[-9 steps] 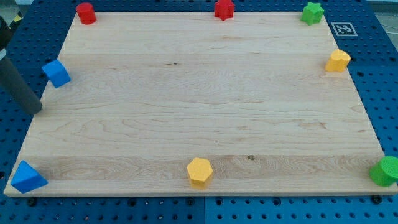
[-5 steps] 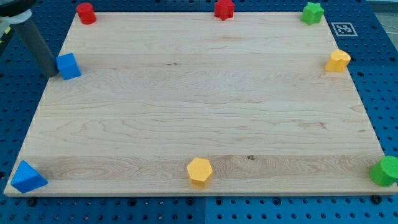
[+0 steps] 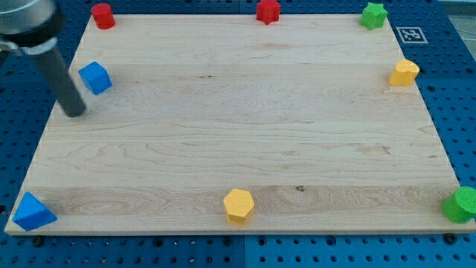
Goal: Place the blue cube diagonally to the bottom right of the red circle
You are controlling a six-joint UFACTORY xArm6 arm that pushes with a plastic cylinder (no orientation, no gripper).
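Note:
The blue cube [image 3: 95, 77] sits near the board's left edge, below the red circle [image 3: 103, 16], which stands at the top left corner. The cube lies almost straight below the circle, slightly to its left. My tip [image 3: 75, 113] rests on the board below and to the left of the blue cube, a short gap apart from it. The dark rod rises from the tip toward the view's top left.
A red star [image 3: 268, 11] is at the top middle and a green star [image 3: 373, 15] at the top right. A yellow block [image 3: 404, 73] is at the right edge and a green block [image 3: 462, 205] at the bottom right. A yellow hexagon [image 3: 239, 205] is at the bottom middle and a blue triangle [image 3: 32, 212] at the bottom left.
The blue cube has been pushed to the right, from the left edge further onto the board. My tip went up beside the cube, then moved back down and right, away from it.

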